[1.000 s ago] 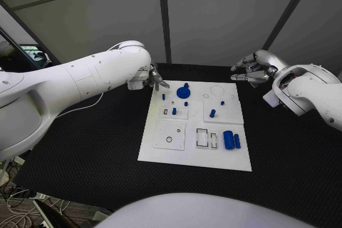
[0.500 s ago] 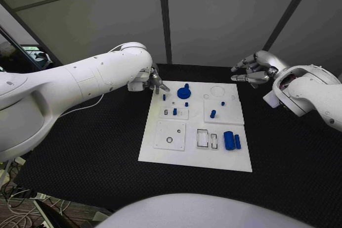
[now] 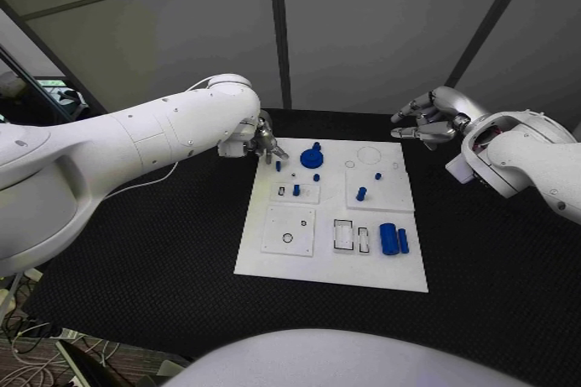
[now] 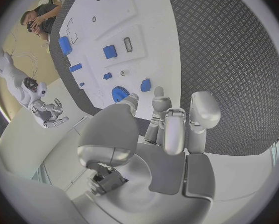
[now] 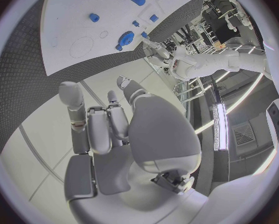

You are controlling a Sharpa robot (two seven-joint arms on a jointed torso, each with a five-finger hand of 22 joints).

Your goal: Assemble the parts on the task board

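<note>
Blue peg (image 3: 277, 164) at the board's (image 3: 321, 265) far-left edge looks light, stiff, slick — pinch its sides; left hand (image 3: 263, 139) hovers fingers apart, right hand (image 3: 426, 118) curled, empty.

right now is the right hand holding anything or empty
Empty: the right hand hovers past the task board's far right corner, fingers loosely curled, nothing between them in the right wrist view.

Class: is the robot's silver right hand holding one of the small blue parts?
No: the silver right hand hovers beyond the white task board, holding nothing.
</note>
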